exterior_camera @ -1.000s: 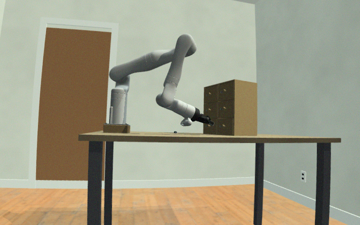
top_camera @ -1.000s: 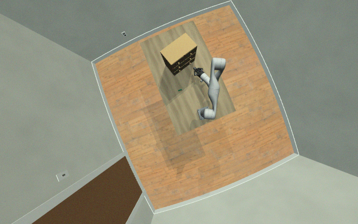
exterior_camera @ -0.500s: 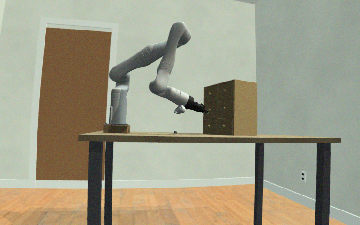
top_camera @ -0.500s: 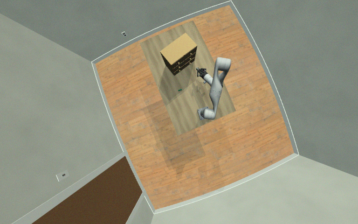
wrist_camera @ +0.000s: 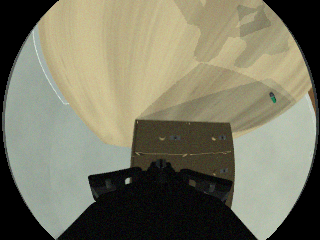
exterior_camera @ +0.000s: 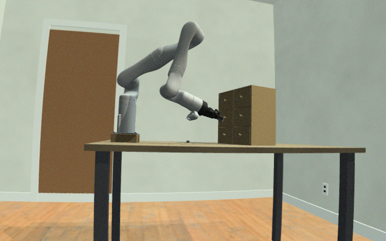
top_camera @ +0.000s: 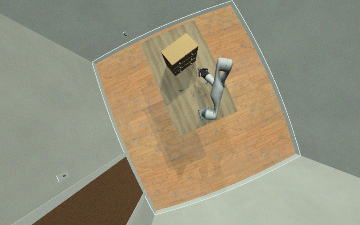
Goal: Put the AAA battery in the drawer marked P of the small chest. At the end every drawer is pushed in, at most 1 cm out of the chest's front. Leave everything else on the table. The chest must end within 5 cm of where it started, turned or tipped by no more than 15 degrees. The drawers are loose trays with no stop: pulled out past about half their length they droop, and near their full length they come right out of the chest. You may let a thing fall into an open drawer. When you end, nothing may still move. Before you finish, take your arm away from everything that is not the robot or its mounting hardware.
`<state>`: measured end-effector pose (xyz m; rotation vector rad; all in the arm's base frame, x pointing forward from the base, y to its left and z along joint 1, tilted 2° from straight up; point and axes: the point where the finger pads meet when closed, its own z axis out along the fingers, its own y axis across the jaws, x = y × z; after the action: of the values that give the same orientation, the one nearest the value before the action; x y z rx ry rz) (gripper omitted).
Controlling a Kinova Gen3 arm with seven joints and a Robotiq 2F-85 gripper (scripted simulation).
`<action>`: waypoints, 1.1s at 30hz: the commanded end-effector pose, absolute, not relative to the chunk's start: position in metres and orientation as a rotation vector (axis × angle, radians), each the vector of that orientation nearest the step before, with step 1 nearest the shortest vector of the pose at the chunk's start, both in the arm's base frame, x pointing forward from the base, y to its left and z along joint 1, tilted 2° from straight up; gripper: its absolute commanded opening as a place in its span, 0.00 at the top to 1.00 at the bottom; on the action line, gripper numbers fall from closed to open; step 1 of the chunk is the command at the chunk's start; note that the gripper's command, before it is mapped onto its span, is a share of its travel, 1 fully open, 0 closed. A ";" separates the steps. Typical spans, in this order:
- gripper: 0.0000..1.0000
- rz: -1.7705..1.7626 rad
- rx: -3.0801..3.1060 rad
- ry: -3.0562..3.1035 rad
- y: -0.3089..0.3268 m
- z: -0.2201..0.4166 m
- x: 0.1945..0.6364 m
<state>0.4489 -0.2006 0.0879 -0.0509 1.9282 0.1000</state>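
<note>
Gripper (top_camera: 199,69) (exterior_camera: 221,118) (wrist_camera: 160,165) found with its fingers spread apart, nothing between them, pointing obliquely down before the chest (top_camera: 180,48) (exterior_camera: 263,113) (wrist_camera: 150,128). Battery (top_camera: 181,90) (exterior_camera: 188,141) (wrist_camera: 272,97) noted lying on the table (top_camera: 222,104) (exterior_camera: 170,146) (wrist_camera: 100,50), well apart from the fingers. From above it sits below and left of them, near mid-frame, its long axis running almost across the picture with the right end slightly raised. Only one arm is available to reach it.

Exterior view supplies the height: the fingers stand well above the table, about level with the middle drawers — a matter the top view leaves unsettled. It reduces the battery to a dark dot, however; the overhead and wrist views show the green casing and its direction. All visible drawer fronts appear pushed in; the letter P cannot be read. In my judgement, if the battery comes next, the fingers must swing back, descend and close across its axis.
</note>
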 end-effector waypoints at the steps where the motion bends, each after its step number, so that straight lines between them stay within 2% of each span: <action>1: 1.00 0.096 -0.057 1.932 -0.201 0.093 0.450; 33: 1.00 0.092 -0.077 2.266 -0.203 0.120 0.428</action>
<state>0.4192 -0.2042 0.1014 -0.0438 2.2744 0.1092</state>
